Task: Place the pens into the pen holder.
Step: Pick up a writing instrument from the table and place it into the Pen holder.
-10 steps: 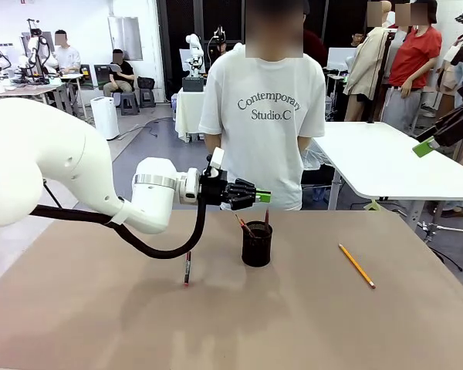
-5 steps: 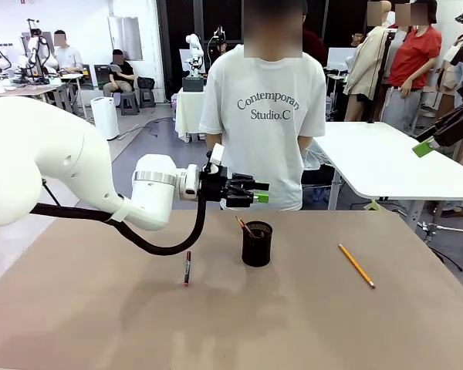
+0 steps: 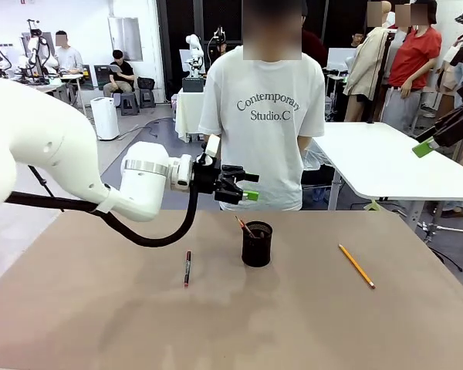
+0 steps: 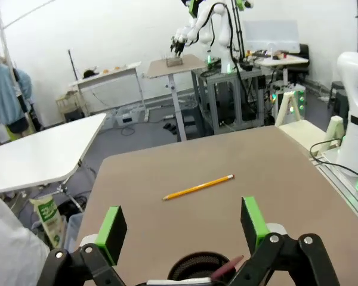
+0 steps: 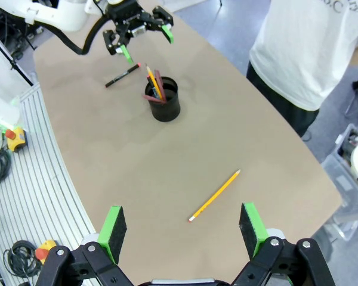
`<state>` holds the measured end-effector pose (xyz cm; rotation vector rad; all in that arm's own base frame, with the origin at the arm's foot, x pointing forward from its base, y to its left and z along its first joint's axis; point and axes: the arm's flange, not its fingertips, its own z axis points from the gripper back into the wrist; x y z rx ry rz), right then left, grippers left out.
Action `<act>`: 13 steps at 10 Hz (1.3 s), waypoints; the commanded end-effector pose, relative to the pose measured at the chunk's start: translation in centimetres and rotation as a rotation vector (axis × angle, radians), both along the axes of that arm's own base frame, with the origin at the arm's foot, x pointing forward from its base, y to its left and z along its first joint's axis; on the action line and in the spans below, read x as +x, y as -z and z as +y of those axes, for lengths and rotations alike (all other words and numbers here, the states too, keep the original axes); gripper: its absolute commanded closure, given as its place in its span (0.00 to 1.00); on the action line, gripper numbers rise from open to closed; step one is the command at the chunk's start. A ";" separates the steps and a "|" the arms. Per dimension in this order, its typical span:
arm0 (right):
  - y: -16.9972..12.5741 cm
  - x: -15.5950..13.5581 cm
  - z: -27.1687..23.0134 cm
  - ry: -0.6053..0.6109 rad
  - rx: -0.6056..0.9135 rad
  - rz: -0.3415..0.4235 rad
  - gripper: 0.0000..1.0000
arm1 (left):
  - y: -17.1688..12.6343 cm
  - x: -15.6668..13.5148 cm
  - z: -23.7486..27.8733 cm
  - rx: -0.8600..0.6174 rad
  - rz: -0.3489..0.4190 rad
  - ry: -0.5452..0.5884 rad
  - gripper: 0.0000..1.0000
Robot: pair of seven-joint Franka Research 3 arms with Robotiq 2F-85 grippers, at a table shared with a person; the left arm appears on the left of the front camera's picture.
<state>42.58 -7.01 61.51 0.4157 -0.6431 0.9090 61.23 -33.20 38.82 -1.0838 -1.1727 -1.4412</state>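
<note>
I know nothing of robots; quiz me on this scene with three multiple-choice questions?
1. The yellow pencil lies: A) on the table, right of the cup B) in the cup C) in a hand
2. Pens and pencils lying on the table: A) none B) four C) two
3. The left hand is: A) shut on a pen B) open, empty C) touching the table
A: it lies flat beside the cup. C: the pencil and a dark pen. B: it stands wide, nothing in it.

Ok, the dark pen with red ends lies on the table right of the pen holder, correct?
No. The front view shows the dark pen with red ends lying on the table left of the pen holder.
</note>
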 end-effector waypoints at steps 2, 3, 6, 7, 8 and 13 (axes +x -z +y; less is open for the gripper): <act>-0.2 0.0 0.1 0.003 0.009 -0.005 0.00 | -3.0 -3.5 3.1 0.160 0.067 -0.092 0.00; -0.2 0.0 0.1 0.003 0.009 -0.005 0.00 | -4.3 -4.6 4.1 0.260 0.068 -0.129 0.00; -0.2 0.0 0.1 0.003 0.009 -0.005 0.00 | -7.9 -7.5 7.4 0.548 0.116 -0.430 0.00; -0.2 0.0 0.1 0.003 0.009 -0.005 0.00 | -8.6 -8.4 7.8 0.606 0.172 -0.489 0.00; -0.2 0.0 0.1 0.003 0.009 -0.005 0.00 | -9.5 -9.3 8.5 0.681 0.213 -0.519 0.00; -0.2 0.0 0.1 0.003 0.009 -0.005 0.00 | -11.1 -11.6 11.0 0.903 0.452 -0.744 0.00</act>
